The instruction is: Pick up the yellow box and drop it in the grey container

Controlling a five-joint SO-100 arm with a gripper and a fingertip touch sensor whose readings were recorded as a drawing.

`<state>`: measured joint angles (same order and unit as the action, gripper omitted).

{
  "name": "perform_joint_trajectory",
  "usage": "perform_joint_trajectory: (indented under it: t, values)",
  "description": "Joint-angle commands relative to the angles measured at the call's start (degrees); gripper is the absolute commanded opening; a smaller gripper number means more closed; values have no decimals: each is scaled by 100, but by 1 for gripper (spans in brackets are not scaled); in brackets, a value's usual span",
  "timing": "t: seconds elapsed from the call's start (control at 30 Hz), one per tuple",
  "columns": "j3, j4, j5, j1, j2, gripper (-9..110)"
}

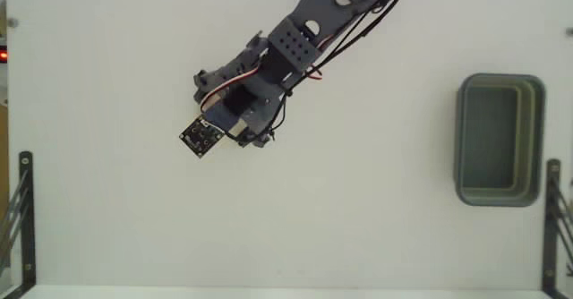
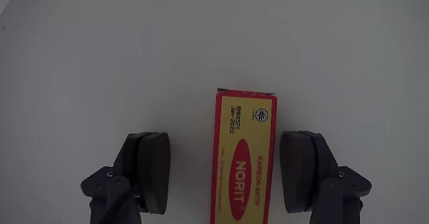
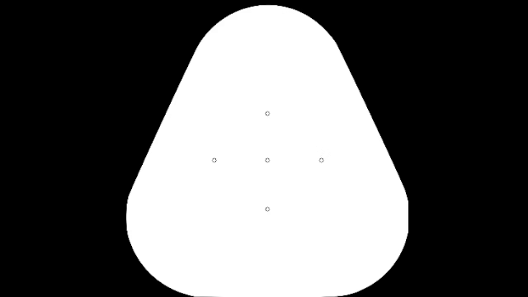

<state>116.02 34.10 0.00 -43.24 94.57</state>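
1. Lay flat on the white table in the wrist view: the yellow box, long axis running up and down the picture, far end towards the top, near end cut off by the bottom edge.
2. Carried a red border and a red oval with "NORIT" in yellow letters; small print and a round mark nearer the far end.
3. Stood wide open around the box: the gripper, one dark finger on each side.
4. Sat apart from the box, with bare table between: the left-hand finger.
5. Sat closer to the box, with a narrow strip of table showing between: the right-hand finger.
6. Held nothing; neither finger touching the box.
7. Reached down from the top of the fixed view towards the left-centre of the table: the arm, with a small camera board at its lower tip.
8. Hidden under the arm in the fixed view: the box and the fingertips.
9. Stood at the right side of the fixed view, well apart from the arm: the grey container, long side running up and down, nothing visible inside.
10. Showed at both lower corners of the fixed view: black metal brackets.
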Motion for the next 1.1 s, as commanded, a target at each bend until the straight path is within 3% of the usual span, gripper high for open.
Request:
perform_joint_trajectory:
  t: [0.0,1.07]
  values:
    - [55,-27,0,-28,142,110]
    - [-103,207,0,-28,219,110]
